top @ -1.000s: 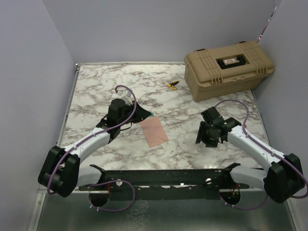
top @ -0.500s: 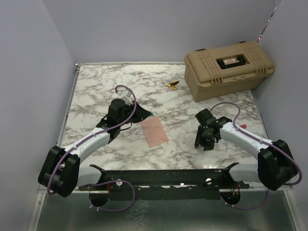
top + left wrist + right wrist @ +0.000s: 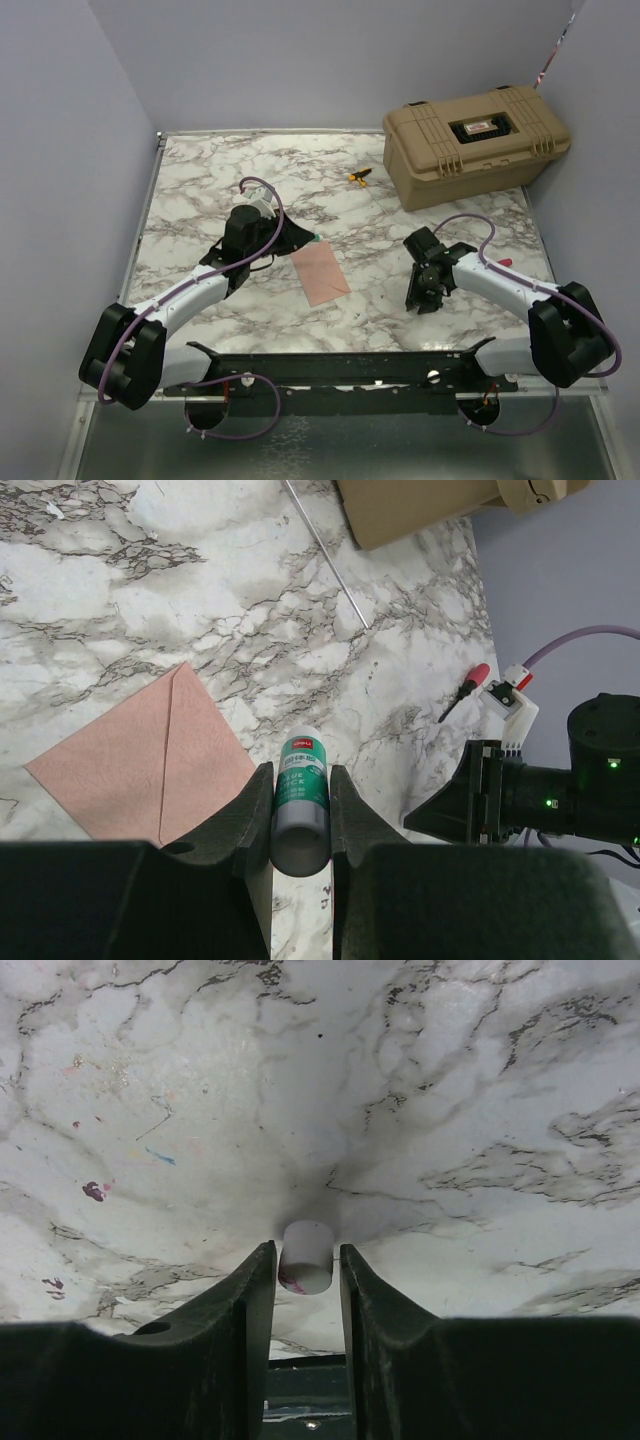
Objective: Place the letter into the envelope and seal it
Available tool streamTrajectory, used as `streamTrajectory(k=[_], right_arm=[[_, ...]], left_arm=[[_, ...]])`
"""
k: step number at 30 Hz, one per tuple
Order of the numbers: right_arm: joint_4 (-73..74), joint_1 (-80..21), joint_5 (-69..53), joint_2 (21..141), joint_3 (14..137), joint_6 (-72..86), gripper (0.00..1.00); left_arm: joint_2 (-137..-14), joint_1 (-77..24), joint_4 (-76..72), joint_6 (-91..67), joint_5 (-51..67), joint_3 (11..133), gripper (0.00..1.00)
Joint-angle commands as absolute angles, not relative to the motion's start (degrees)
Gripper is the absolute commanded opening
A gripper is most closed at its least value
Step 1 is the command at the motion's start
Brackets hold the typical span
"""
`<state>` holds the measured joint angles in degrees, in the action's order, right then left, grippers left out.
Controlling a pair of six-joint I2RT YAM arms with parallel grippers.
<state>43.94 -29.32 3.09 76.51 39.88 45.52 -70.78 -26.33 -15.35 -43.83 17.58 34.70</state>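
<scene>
L gripper (image 3: pixel 300 772) clamps glue stick (image 3: pixel 299 810); from above, envelope (image 3: pixel 320 272) just at its 5 o'clock, L arm nearer. R gripper (image 3: pixel 305 1248) straddles cap (image 3: pixel 306 1262), grip unclear.

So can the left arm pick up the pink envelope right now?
Probably not: its fingers are shut on the glue stick, though the envelope lies uncovered right beside them.

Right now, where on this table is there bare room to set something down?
Widest bare marble: the back-left of the table, left of the yellow tool and tan case. A narrower gap lies between the envelope and right gripper. Crowded: around the envelope, where the left gripper holds a glue stick.
</scene>
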Motion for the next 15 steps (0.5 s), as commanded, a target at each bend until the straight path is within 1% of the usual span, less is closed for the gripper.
streamTrajectory(k=[1, 2, 4, 6, 8, 13, 15], right_arm=[[42.6, -29.8, 2.5, 77.1, 38.8, 46.3, 0.31], [42.5, -29.8, 2.4, 77.2, 38.8, 46.5, 0.27], [42.5, -29.8, 2.1, 77.1, 39.0, 46.5, 0.16], [43.0, -29.8, 2.3, 76.3, 39.7, 46.6, 0.07], [43.5, -29.8, 2.4, 74.9, 41.3, 46.6, 0.01], [43.6, -29.8, 0.5, 71.7, 48.8, 44.8, 0.0], [41.9, -29.7, -2.1, 70.6, 51.8, 44.2, 0.0]], left_arm=[[-69.9, -26.4, -16.8, -43.4, 18.5, 34.5, 0.0], [-69.8, -26.5, -16.7, -43.4, 18.6, 34.5, 0.0], [-69.8, -26.5, -16.8, -43.5, 18.7, 34.5, 0.0], [-69.7, -26.5, -16.8, -43.5, 18.8, 34.6, 0.0], [-69.4, -26.4, -16.7, -43.6, 18.9, 34.7, 0.0], [-68.5, -26.4, -16.3, -43.6, 20.3, 35.9, 0.0], [-68.0, -26.3, -16.1, -43.5, 21.5, 36.6, 0.0]])
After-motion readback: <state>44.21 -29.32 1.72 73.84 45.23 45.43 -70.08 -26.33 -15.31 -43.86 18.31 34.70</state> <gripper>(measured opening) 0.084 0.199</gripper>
